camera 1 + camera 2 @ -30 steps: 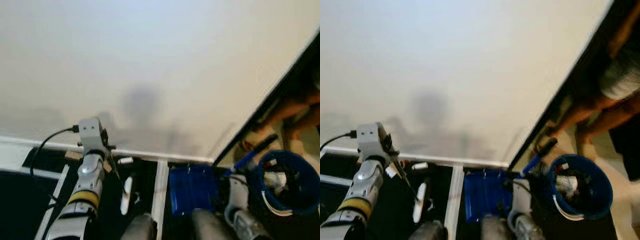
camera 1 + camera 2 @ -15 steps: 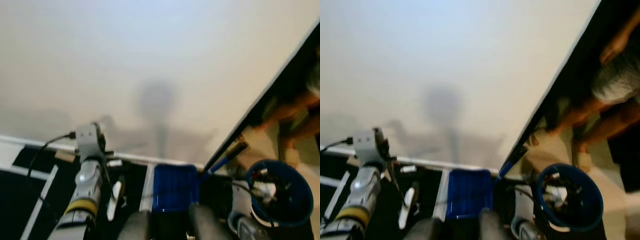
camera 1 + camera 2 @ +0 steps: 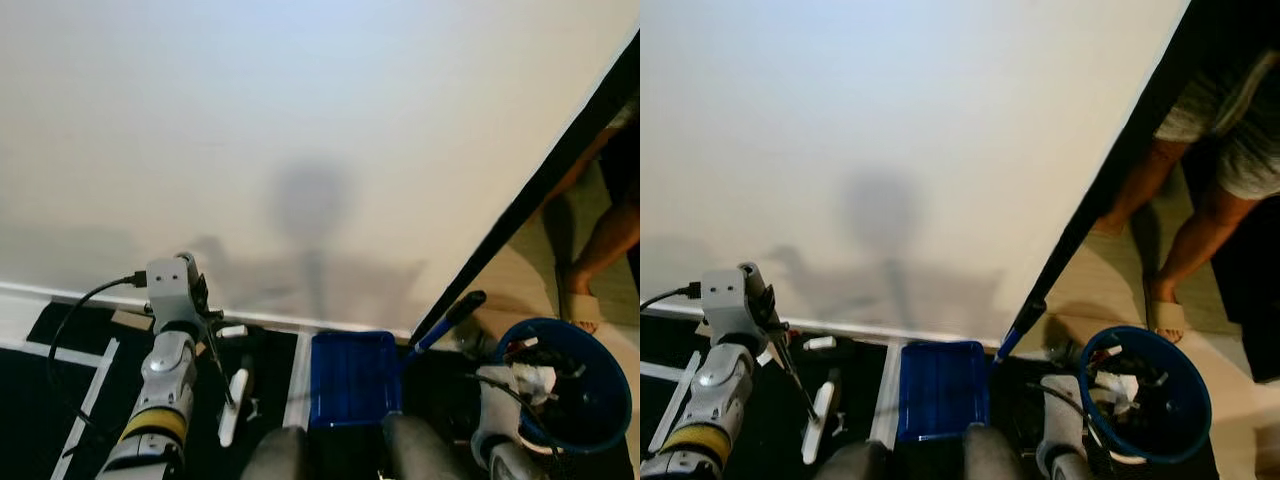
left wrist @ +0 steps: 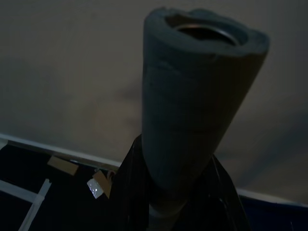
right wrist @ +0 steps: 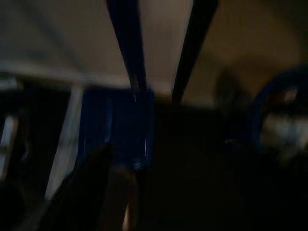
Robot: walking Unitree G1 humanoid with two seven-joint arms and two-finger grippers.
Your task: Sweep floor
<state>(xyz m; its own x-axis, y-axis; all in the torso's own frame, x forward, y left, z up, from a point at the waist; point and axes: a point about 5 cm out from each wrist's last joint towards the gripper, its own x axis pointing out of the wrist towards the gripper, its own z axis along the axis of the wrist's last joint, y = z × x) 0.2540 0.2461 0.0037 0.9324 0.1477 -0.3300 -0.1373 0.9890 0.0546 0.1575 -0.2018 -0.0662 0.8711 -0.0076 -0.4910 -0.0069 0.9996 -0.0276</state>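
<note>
White wall fills most of the head views, with a dark floor and pale strips at its foot.

From the left eye, the left arm is raised near the wall. A thin broom stick runs down from it to a small white brush head on the floor. A blue dustpan lies just beside the brush, with its long blue handle leaning up. A blue bucket full of bits stands by a doorway, where a person's leg shows.

From the right eye, the same things show: dustpan, bucket, brush head.

On the left wrist, the left claw is pinching the grey foam grip of the broom, fingers tight on both sides. Paper scraps lie by the wall.

The right wrist view is dark and blurry. It looks at the dustpan. I cannot tell if the right claw is spread or pressed together.

The broom looks light and stiff. Its foam end looks squashy, so a hold lower on it should stop it wobbling.
</note>
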